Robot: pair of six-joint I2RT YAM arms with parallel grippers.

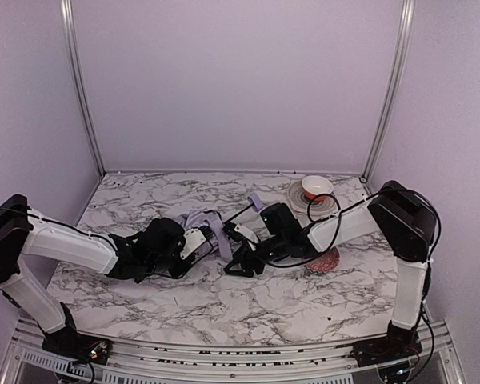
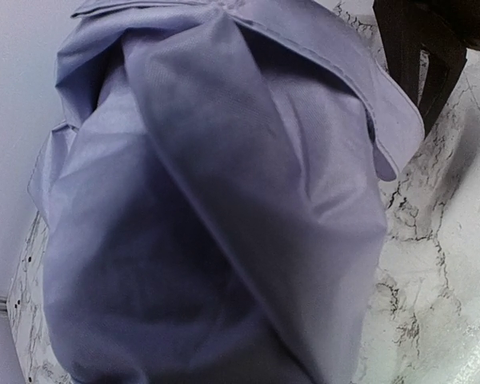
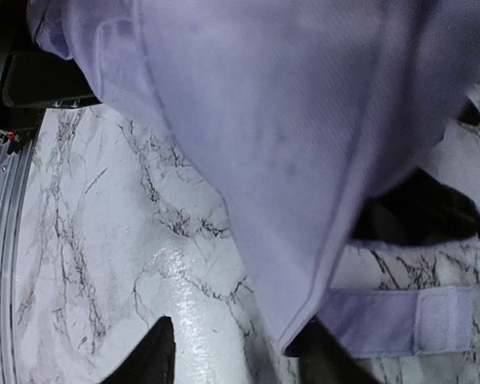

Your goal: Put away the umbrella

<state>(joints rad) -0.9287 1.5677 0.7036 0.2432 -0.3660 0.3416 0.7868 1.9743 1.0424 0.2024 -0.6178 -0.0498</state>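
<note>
My right pincer [image 3: 238, 360] stands spread, dark fingertips [image 3: 154, 358] apart over the marble table [image 3: 80, 240], and a corner of the umbrella [image 1: 206, 227] hangs between them. My left pincer [image 1: 194, 240] sits against the bunched canopy [image 2: 224, 200] from the left. Cloth fills its view, and it pinches the canopy. The umbrella lies mid-table between my arms. Its long axis runs near-left to far-right, and the thin shaft [image 1: 238, 214] ends at the handle [image 1: 256, 202], which points far-right.
</note>
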